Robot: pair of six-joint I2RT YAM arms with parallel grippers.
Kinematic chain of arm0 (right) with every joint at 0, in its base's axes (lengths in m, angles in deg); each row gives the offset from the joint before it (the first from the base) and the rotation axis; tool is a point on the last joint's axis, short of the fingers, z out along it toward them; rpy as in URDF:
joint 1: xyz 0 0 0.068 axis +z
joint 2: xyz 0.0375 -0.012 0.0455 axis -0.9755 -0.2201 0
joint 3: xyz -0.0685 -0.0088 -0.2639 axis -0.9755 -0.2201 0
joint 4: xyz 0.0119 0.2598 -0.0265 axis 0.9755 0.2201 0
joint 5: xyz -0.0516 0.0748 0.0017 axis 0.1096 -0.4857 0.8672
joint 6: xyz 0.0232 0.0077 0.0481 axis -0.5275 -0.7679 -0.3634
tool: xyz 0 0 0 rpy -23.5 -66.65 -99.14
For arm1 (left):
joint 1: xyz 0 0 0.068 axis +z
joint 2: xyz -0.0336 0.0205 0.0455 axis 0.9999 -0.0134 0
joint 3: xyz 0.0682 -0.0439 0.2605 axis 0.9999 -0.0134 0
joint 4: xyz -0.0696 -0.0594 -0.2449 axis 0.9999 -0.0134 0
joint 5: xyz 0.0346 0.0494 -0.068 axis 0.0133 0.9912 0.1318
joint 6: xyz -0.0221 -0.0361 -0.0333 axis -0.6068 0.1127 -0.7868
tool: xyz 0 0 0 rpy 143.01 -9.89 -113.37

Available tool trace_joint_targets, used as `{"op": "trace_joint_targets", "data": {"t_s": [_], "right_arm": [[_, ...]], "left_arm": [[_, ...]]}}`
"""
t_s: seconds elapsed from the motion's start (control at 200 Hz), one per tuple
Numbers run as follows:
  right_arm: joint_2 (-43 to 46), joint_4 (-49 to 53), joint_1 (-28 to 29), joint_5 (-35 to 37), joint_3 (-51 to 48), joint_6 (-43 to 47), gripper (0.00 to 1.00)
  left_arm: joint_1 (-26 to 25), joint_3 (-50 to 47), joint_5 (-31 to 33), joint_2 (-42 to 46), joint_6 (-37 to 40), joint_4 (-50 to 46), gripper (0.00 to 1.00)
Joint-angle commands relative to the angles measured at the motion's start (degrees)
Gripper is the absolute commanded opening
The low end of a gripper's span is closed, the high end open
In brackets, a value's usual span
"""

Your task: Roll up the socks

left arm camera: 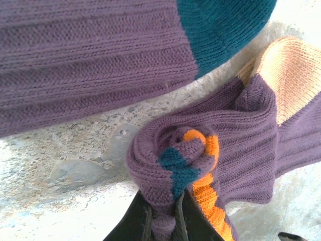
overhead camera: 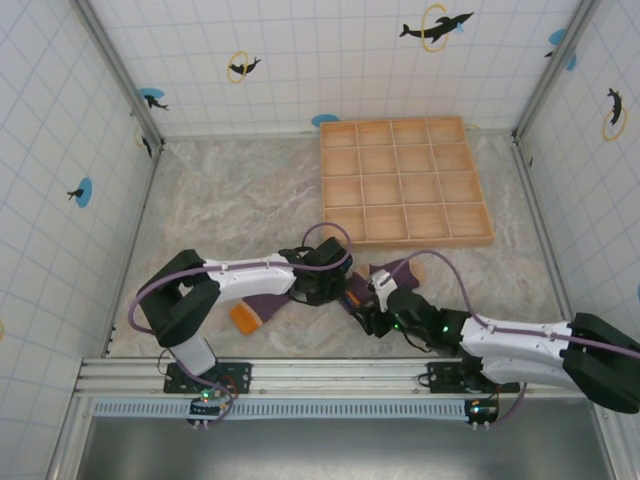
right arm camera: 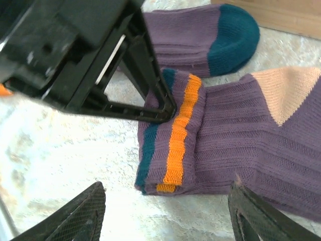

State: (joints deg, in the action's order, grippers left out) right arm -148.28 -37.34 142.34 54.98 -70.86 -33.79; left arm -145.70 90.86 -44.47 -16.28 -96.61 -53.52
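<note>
Left tool (right arm camera: 168, 114), pressed together, pinches the roll (right arm camera: 173, 135) from 10 o'clock. The right tool (right arm camera: 168, 218) hangs spread and free at the roll's 6 o'clock. On the counter (right arm camera: 60, 160) the sock (right arm camera: 251, 150) lies flat, its length running toward 3 o'clock. The roll's axis runs 12 to 6, so further rolling probably goes toward 3. I can read no brand or writing.

Purple ribbed sock (right arm camera: 251, 135), orange-and-teal striped cuff (right arm camera: 173, 135)

setting: robot lab cell | tile-print wall panels (overhead camera: 300, 60) with dolphin stickers (overhead camera: 436, 25) around tabletop (overhead camera: 240, 200) | aluminium rail (overhead camera: 330, 372) at tabletop's near edge
</note>
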Motion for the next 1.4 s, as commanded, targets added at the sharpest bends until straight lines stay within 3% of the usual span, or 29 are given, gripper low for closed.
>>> {"op": "trace_joint_targets", "data": {"t_s": [0.0, 0.22, 0.43, 0.861, 0.991, 1.191, 1.341, 1.391], "right_arm": [[-2.51, -6.91, 3.74, 10.81, 0.47, 10.58, 0.66], [-9.10, -15.12, 9.59, 15.46, 0.83, 18.75, 0.64], [-16.07, -18.32, 10.52, 16.55, 2.91, 20.62, 0.62], [-22.03, -17.47, 11.07, 20.36, 4.80, 20.59, 0.55], [-23.15, -16.82, 11.07, 20.34, 4.61, 19.04, 0.45], [-23.60, -15.40, 11.06, 19.71, 3.99, 16.58, 0.16], [-23.25, -14.95, 10.05, 17.55, 2.82, 13.26, 0.02], [-22.83, -15.49, 9.30, 15.81, 2.00, 11.78, 0.00]], "left_arm": [[0.30, -0.81, 0.79, 0.72, -1.49, -6.70, 0.00], [0.31, -0.94, -0.99, 0.54, -1.93, -5.57, 0.00], [0.39, -1.41, -2.15, 0.60, -2.48, -4.38, 0.00], [0.66, -2.03, -4.57, 0.27, -3.41, -1.73, 0.00], [0.74, -2.19, -4.86, 0.35, -3.49, -1.48, 0.00], [1.01, -2.82, -5.76, 0.91, -3.87, 0.11, 0.00], [1.12, -3.33, -6.10, 1.34, -3.95, 1.55, 0.00], [1.12, -3.63, -5.93, 1.78, -4.10, 1.97, 0.08]]}}
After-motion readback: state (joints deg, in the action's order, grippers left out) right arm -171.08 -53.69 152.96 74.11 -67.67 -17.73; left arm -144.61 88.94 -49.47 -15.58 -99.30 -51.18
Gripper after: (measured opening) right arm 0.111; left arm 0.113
